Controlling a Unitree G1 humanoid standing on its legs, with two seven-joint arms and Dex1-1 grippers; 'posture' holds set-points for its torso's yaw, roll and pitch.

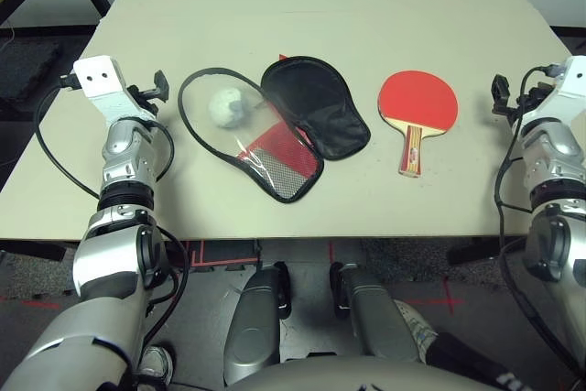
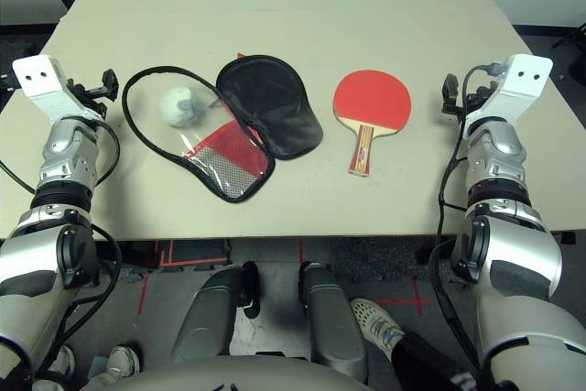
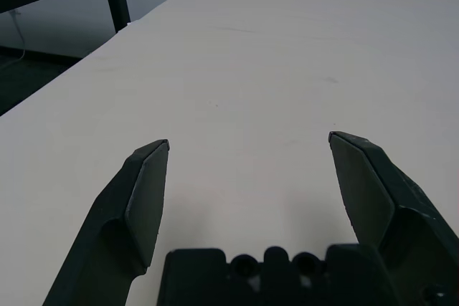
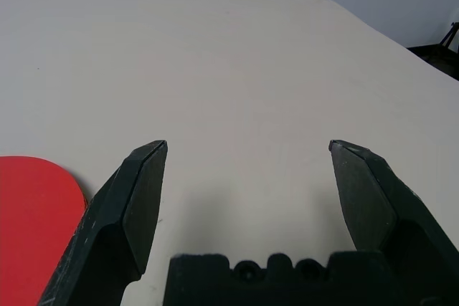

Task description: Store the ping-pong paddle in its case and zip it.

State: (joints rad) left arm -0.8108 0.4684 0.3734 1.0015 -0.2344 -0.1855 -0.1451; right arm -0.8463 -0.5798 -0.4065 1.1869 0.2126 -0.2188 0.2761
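Currently nothing is grasped: left gripper (image 3: 247,152) and right gripper (image 4: 247,152) both have fingers spread wide, empty, over bare table (image 1: 302,6). Ping-pong paddle (image 1: 417,104) lies flat, red face up, at 3 o'clock from the case (image 1: 275,130), apart from it, handle pointing toward the robot; the right gripper sits further out at 3 o'clock of the paddle. Case lies unzipped, black-lined flap folded open, a small grey-white lump (image 1: 226,105) inside on the clear panel. Paddle likely light and rigid, rubber grippy; the wooden handle looks the best hold. Case looks soft and floppy, will probably slide and buckle, so pin its black edging with the left gripper while loading.
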